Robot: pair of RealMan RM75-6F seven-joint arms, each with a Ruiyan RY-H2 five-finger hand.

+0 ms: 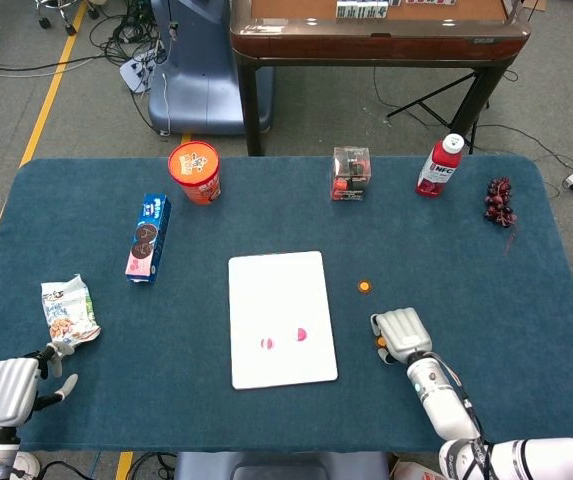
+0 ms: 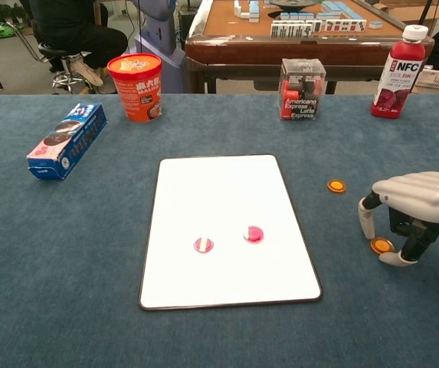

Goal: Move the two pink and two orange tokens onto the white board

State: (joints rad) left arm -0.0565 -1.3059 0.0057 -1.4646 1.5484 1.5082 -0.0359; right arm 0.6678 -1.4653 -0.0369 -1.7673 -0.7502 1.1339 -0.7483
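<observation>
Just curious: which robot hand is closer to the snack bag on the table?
The left robot hand: it sits just below the snack bag. The right robot hand is far across the table, past the white board.

From my right hand point(image 2: 411, 218), I see bare cloth toward the white board point(image 2: 227, 230) at nine o'clock. Only the loose orange token point(image 2: 336, 185) sits at eleven; the coffee box point(image 2: 302, 89) and red bottle point(image 2: 400, 70) stand far off at twelve.
</observation>
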